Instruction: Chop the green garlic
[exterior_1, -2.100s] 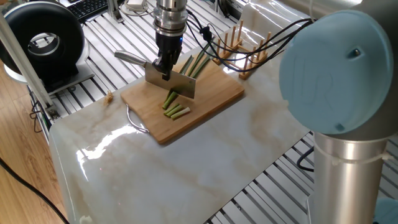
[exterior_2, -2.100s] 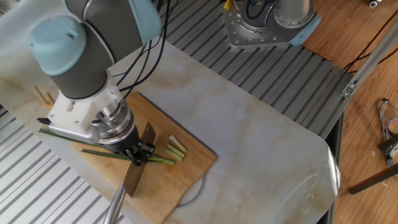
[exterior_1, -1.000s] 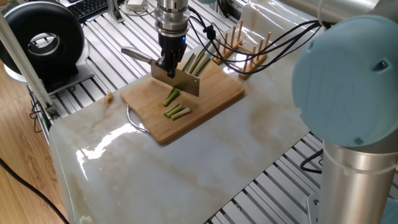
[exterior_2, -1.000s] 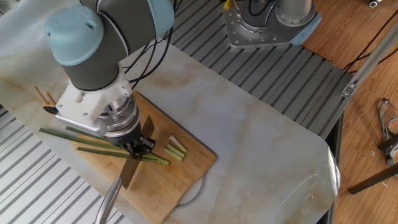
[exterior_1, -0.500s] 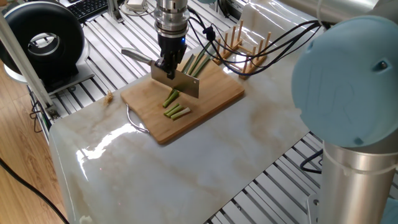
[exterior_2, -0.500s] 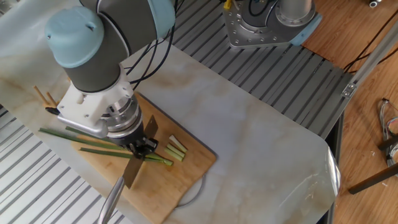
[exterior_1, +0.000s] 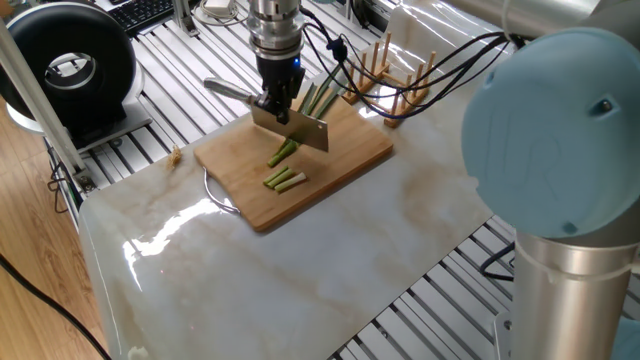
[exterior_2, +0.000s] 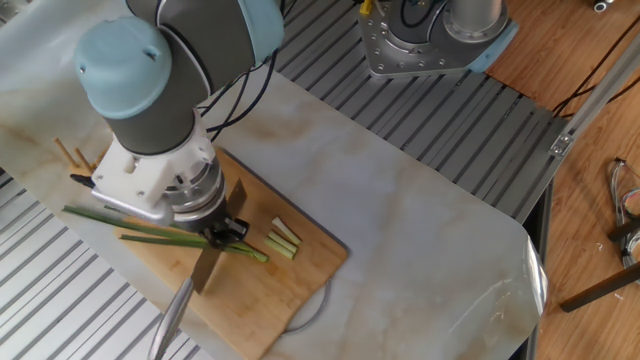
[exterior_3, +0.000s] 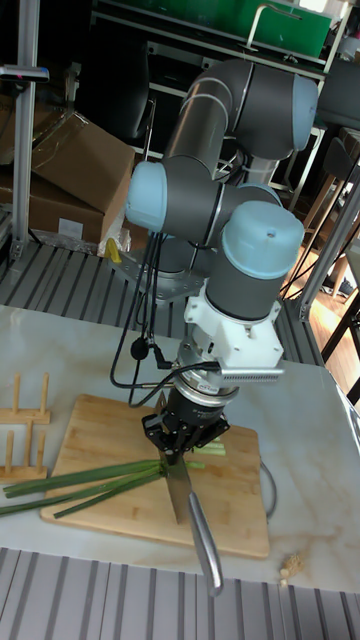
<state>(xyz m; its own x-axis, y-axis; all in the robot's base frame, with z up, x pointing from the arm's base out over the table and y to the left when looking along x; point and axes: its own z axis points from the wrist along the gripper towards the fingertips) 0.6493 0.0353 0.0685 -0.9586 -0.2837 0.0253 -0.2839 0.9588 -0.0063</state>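
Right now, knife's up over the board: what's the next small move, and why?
Probably bring the knife straight down for another cut. The tool holds it blade-down, raised over the garlic stalks, which lie across the board. Only a few short cut pieces sit near the blade, and long uncut stalks extend past it, so much chopping seems left.

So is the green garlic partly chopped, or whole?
Partly chopped. Short cut pieces lie apart on the cutting board, while long stalks remain beside the knife held in the end effector.

The arm reaches downward, wrist vertical, its gripper (exterior_1: 277, 101) jaws clamped together.
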